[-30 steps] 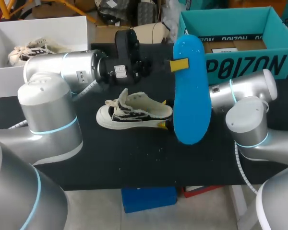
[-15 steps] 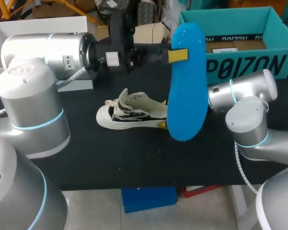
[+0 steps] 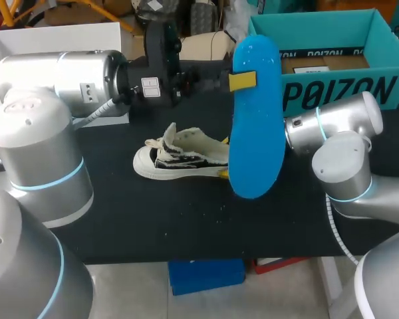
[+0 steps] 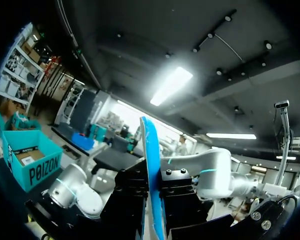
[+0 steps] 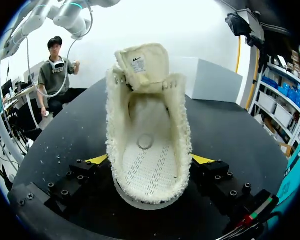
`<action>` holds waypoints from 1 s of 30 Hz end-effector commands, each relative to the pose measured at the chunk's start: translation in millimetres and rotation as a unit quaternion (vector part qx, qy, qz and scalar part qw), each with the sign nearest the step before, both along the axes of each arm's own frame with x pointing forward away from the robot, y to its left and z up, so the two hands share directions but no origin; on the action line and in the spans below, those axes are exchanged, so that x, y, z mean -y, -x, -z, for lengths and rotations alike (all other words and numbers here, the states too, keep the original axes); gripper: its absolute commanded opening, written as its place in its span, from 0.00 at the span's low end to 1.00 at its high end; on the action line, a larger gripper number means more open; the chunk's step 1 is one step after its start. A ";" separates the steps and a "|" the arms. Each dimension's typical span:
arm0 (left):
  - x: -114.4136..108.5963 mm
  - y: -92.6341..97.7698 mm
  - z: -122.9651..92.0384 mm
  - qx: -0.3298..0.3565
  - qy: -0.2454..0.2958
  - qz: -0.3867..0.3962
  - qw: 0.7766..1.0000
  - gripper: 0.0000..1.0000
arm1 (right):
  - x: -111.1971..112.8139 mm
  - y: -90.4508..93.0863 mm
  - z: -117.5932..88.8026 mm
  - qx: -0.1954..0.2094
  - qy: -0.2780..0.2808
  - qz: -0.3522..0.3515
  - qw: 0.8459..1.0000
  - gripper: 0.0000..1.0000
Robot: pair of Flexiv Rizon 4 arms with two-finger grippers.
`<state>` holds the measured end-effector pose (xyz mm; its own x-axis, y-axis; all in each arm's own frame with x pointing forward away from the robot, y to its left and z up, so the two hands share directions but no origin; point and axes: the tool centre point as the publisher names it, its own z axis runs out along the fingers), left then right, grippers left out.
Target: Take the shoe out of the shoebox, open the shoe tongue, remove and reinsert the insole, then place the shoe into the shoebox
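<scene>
A blue insole (image 3: 256, 126) hangs upright above the table, toe end down. My left gripper (image 3: 243, 81) is shut on its upper part, and one yellow tip shows across its face. In the left wrist view the insole (image 4: 151, 165) runs edge-on between the dark fingers. The cream and black shoe (image 3: 186, 156) lies on the black table (image 3: 186, 219), its tongue pulled up. My right gripper (image 5: 150, 159) stands open around the heel of the shoe (image 5: 147, 145), a yellow tip close against each fleecy side. The shoe's bare footbed shows.
A teal shoebox (image 3: 332, 86) stands open at the back right, with cardboard inside. A white box (image 3: 60, 36) at the back left holds another light shoe. The hanging insole hides most of my right gripper in the head view.
My left arm has swung back and carried the insole a little to the left and up. The shoe and my right arm have stayed where they were.
</scene>
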<state>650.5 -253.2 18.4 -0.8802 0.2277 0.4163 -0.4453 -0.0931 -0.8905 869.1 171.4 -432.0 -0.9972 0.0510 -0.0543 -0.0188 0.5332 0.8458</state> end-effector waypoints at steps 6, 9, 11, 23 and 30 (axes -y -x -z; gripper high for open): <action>1.4 1.7 0.3 0.000 -0.001 -0.003 1.000 0.00 | 1.9 -0.6 -79.4 -0.008 0.146 -0.071 0.987 1.00; 1.4 1.7 0.3 0.000 -0.001 -0.003 1.000 0.00 | 1.8 5.2 -87.7 -0.014 0.168 -0.076 0.983 1.00; 1.4 1.7 0.3 0.000 -0.001 -0.003 1.000 0.00 | 1.1 10.3 -91.2 -0.027 0.191 -0.083 0.978 1.00; 1.4 1.7 0.3 0.000 -0.001 -0.003 1.000 0.00 | 2.5 8.4 -109.1 0.013 0.325 -0.028 0.945 1.00; 1.4 1.7 0.3 0.000 -0.001 -0.003 1.000 0.00 | 2.5 8.4 -109.1 0.013 0.325 -0.028 0.945 1.00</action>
